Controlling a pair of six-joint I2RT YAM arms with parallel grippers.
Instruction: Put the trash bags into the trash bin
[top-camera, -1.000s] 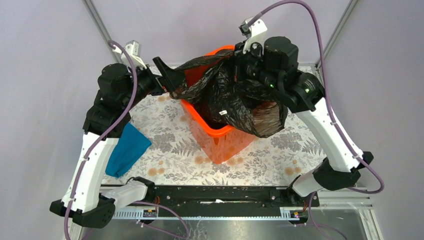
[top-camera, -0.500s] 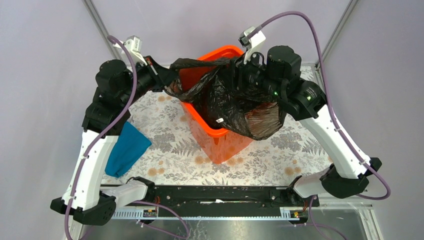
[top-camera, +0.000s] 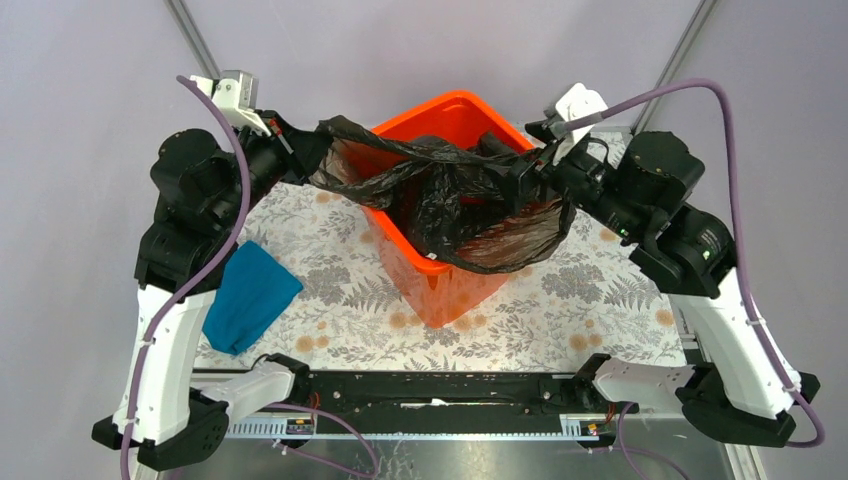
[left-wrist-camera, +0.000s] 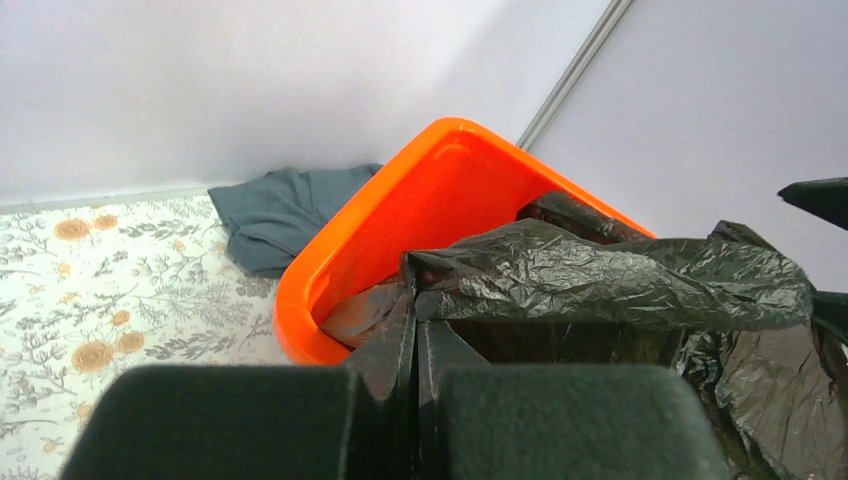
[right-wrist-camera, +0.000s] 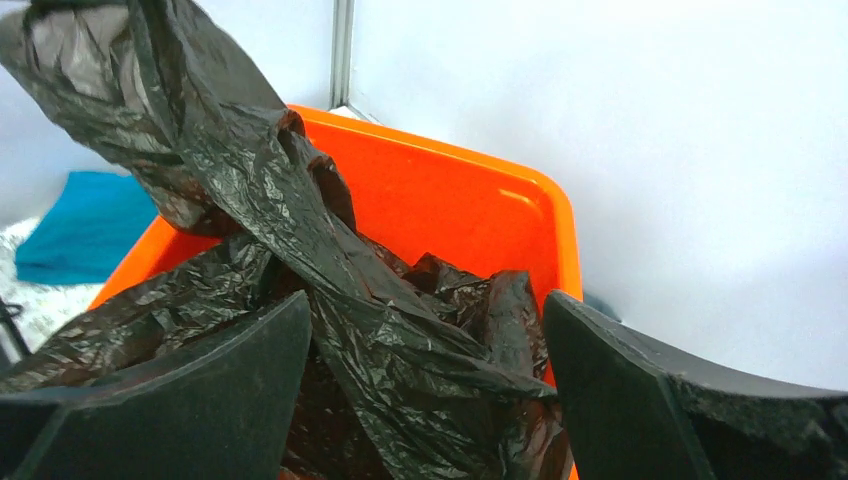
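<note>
- In the top view, your left gripper (top-camera: 305, 152) is pinching one edge of the trash bag (top-camera: 460, 205). The right gripper (top-camera: 520, 180) is sitting at the opposite edge, so the film is spanning the mouth of the trash bin (top-camera: 440, 290) between the two tools.
- A belly of the bag is sagging outside the rim just below the right gripper. Letting go here is, I judge, risking the bag sliding out onto the table (top-camera: 560, 300).
- Free room is lying outward of both tools. The teal-blue cloth (top-camera: 250, 295) is lying well behind the left gripper, beside its arm.
- In the left wrist view, your left gripper (left-wrist-camera: 415, 420) is pressing fully closed on a fold of the bag (left-wrist-camera: 600, 280), with no gap showing.
- The bin's rim (left-wrist-camera: 340, 240) is curving just ahead and to the left of the tips, with the grey-blue cloth (left-wrist-camera: 290, 205) beyond it. Pulling further outward is likely risking a tear in the thin film, or dragging the bin.
- In the right wrist view, the right gripper's (right-wrist-camera: 425, 400) jaws are standing wide apart. A strand of bag (right-wrist-camera: 330, 250) is passing between them, and neither finger is squeezing it.
- That side is probably only draping, so it may be slipping off as you are moving.
- The bin's cavity (right-wrist-camera: 470, 200) is opening directly ahead and below. Its far wall is limiting your forward room.
</note>
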